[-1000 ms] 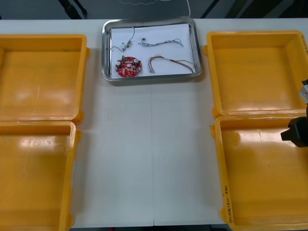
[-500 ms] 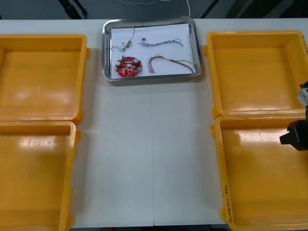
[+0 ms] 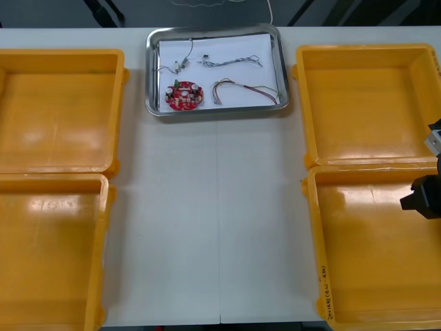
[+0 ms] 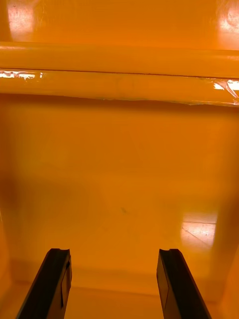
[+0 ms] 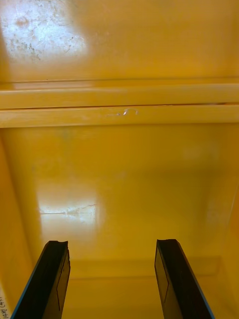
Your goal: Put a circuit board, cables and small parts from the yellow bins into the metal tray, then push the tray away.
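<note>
The right gripper (image 4: pixel 112 254), wide open and empty over the four-o'clock yellow plastic bin (image 3: pixel 372 255), like the left gripper (image 5: pixel 112 244) over another, could push the filled shiny metal tray (image 3: pixel 217 112) at twelve o'clock off the far edge of the table (image 3: pixel 220 207).

Front camera looks steeply down; wrist cameras peer into yellow bins (image 3: pixel 372 255).

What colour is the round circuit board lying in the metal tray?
Red. The round circuit board shows best in the front view.
</note>
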You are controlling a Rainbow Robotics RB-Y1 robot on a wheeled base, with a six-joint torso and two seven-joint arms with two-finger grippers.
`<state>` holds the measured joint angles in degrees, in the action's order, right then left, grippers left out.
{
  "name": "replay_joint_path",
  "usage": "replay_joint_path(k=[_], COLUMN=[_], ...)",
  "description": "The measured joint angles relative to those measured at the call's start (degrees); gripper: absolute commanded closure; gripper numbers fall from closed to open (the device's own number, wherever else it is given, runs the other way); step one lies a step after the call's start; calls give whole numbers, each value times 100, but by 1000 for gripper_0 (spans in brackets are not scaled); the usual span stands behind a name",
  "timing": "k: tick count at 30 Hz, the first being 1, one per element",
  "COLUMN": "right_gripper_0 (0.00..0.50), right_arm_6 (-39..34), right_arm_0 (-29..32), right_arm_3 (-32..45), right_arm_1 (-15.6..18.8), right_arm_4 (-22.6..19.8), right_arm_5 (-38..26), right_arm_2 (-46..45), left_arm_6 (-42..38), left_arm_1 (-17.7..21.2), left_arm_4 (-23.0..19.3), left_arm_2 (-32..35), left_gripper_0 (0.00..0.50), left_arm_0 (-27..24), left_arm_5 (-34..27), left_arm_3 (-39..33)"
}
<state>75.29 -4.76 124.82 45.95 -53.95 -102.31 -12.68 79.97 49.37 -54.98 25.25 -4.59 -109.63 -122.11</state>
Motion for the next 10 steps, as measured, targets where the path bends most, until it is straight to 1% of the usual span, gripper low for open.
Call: replay_joint_path(k=[10], right_gripper_0=[0], right_arm_6=[0], right_arm_0=[2], right_arm_3=[0], right_arm_1=[0], right_arm_4=[0], right_arm_5=[0], right_arm_2=[0], left_arm_6=[0], left_arm_1=[0], left_arm_4=[0], left_arm_2=[0], left_gripper_0=[0], left_arm_0=[0], left_arm_5=[0], left_arm_3=[0])
